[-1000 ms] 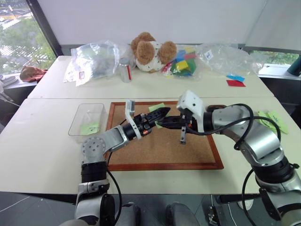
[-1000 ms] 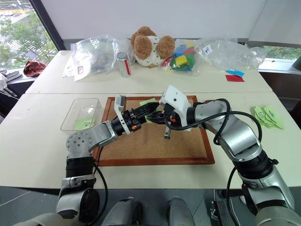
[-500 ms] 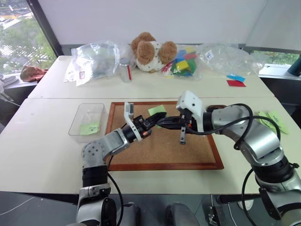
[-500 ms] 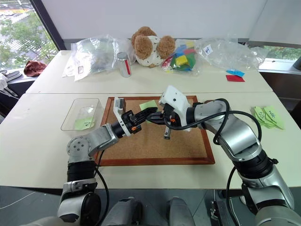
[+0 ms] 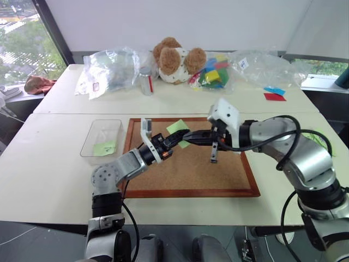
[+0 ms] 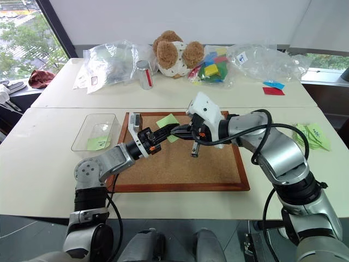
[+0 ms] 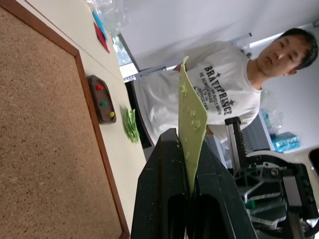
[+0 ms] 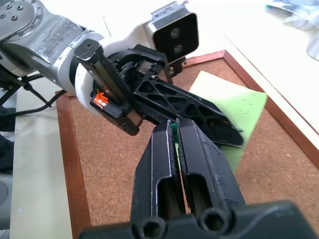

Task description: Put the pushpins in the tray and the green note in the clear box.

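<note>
Pinching the green note (image 7: 192,117) above the corkboard (image 5: 185,172) at frame centre, the left end effector (image 5: 175,137) meets the right end effector (image 5: 188,136), pressed together.

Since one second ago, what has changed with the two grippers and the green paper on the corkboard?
The left gripper has closed on the green note, which now stands up off the corkboard between its fingers. The right gripper has stayed shut, tip to tip with the left one; what it pinches, if anything, cannot be told. The clear box, with a green slip inside, and the tray have not moved.
</note>
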`<move>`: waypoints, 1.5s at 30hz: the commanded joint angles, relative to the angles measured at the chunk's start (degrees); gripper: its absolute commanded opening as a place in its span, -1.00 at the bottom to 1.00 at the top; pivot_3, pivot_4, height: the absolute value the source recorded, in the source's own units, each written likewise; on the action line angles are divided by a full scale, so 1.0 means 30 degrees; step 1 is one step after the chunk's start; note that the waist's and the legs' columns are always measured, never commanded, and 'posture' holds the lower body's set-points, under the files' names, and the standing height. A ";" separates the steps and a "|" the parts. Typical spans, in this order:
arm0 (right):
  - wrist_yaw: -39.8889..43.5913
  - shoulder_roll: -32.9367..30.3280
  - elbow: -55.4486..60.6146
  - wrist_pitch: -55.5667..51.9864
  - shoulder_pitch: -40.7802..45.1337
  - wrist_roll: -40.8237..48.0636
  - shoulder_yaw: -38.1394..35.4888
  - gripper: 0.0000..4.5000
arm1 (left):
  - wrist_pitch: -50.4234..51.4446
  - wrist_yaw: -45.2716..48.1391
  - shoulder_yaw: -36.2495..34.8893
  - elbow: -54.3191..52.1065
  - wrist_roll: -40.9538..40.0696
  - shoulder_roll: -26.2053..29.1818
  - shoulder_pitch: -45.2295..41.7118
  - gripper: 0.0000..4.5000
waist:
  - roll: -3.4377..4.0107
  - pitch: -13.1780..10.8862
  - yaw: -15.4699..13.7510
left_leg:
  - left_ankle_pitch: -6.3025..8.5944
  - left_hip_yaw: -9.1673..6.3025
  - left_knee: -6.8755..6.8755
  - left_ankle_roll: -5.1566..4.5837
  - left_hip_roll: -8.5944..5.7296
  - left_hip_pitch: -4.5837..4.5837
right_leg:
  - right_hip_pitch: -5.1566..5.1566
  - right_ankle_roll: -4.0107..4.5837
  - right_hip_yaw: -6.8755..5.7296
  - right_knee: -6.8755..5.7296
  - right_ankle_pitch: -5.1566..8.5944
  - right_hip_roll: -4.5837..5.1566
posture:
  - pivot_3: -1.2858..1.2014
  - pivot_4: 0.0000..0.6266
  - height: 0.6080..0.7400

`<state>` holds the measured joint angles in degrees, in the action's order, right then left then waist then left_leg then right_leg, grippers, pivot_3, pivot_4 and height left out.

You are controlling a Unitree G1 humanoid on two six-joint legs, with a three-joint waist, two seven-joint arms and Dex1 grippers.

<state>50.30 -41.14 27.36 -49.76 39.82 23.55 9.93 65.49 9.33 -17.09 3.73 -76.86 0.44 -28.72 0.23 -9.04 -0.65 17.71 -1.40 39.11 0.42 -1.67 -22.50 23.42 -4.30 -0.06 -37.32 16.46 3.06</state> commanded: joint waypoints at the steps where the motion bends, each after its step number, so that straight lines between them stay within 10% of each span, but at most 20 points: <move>1: -0.1060 -0.0006 -0.0574 -0.0240 0.0791 0.0065 -0.1745 -1.00 | -0.0322 0.0201 0.0076 -0.0528 -0.0294 0.0101 0.0095 -0.99 | 0.0000 0.0000 0.0000 | 0.0000 0.0000 0.0000 0.0000 0.0000 0.0000 | -0.0001 0.0000 0.0000 0.0000 0.0000 0.0000 | 0.03 -0.52 1.00; 19: -0.3156 -0.1300 -1.8735 0.7404 0.0807 -0.4807 -0.3699 -1.00 | -0.0371 -0.1469 -0.0865 -0.1645 -0.4782 0.2857 0.0107 -0.99 | -0.0002 -0.0001 0.0180 | -0.0010 0.0015 -0.0014 0.0016 0.0000 0.0004 | 0.0000 0.0001 0.0010 -0.0001 0.0000 -0.0015 | 0.03 -0.52 1.00; 36: -0.3011 -0.0237 -2.6058 1.0453 0.3195 -0.5989 -0.3805 -1.00 | -0.0963 -0.2867 0.0828 -0.2616 -0.7928 0.4611 0.0795 -0.99 | -0.0002 -0.0001 0.0434 | -0.0019 0.0011 -0.0007 0.0033 0.0001 0.0010 | -0.0005 0.0000 0.0015 -0.0014 0.0000 -0.0014 | 0.03 -0.52 1.00; 45: -0.2798 -0.0474 -2.5364 1.0122 0.3471 -0.5880 -0.4150 0.78 | -0.1781 -0.3277 0.1174 -0.3048 -0.8598 0.5355 0.1165 -1.00 | -0.0001 -0.0001 0.0425 | -0.0020 0.0012 -0.0007 0.0034 0.0001 0.0008 | -0.0003 0.0000 0.0018 -0.0012 0.0000 -0.0010 | 0.03 -0.52 1.00</move>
<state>41.45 -41.52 -51.36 -19.39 48.47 5.82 -0.99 60.96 -0.55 -13.76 -3.52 -100.85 15.95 -24.97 0.22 -9.05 0.63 17.65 -1.36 39.09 0.52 -1.66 -22.48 23.41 -4.30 -0.01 -37.36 16.46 3.03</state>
